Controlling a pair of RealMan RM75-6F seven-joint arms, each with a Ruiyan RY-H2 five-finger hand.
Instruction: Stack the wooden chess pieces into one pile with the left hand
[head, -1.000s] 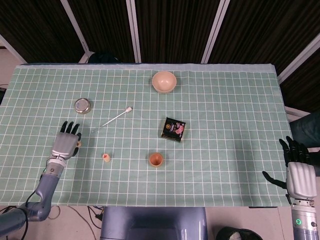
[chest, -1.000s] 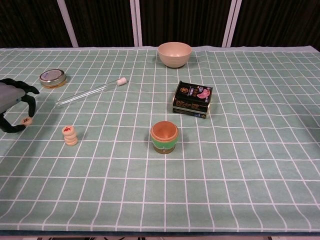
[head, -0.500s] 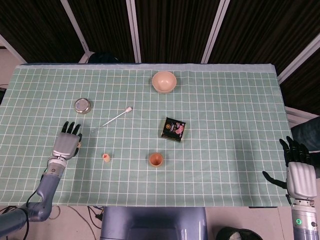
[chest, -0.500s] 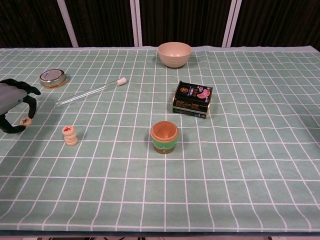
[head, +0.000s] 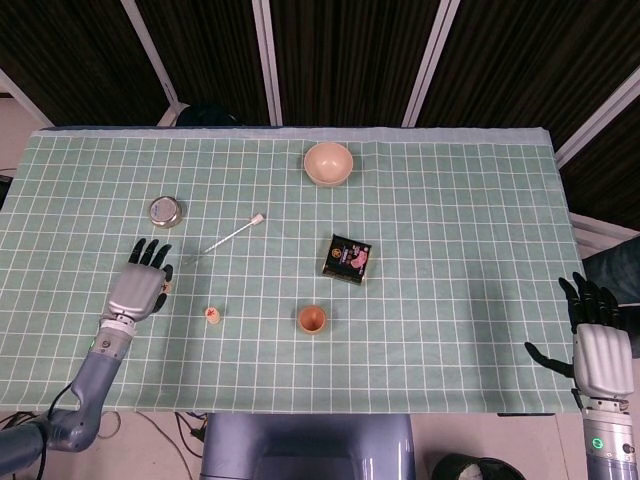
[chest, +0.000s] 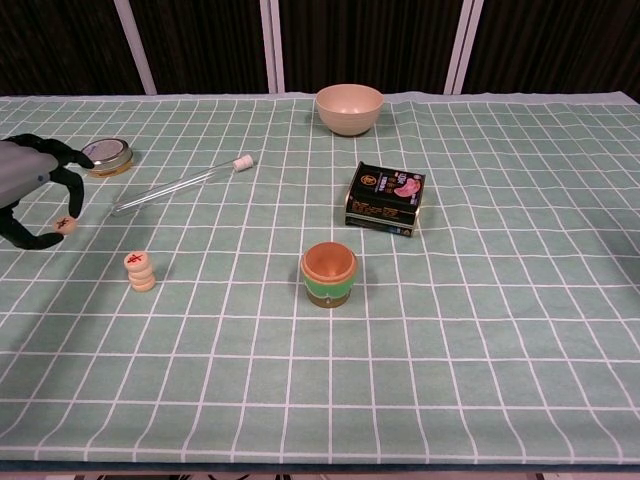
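Head view: left hand (head: 138, 287) at 9 o'clock on the tablecloth (head: 450, 230), a chess piece (head: 166, 288) at its fingertips. Stack of chess pieces (head: 211, 315) lies at its 4 o'clock. Right hand (head: 598, 345) off the cloth's edge, fingers spread, empty.

Chest view: left hand (chest: 30, 185) pinches the chess piece (chest: 66, 224); stack (chest: 140, 270) stands apart, at its 4 o'clock.

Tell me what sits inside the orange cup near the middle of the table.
Nothing shows inside the orange cup: both views show only its bare inner wall and bottom. The chess pieces are elsewhere, in the small pile and one pinched in the left hand.
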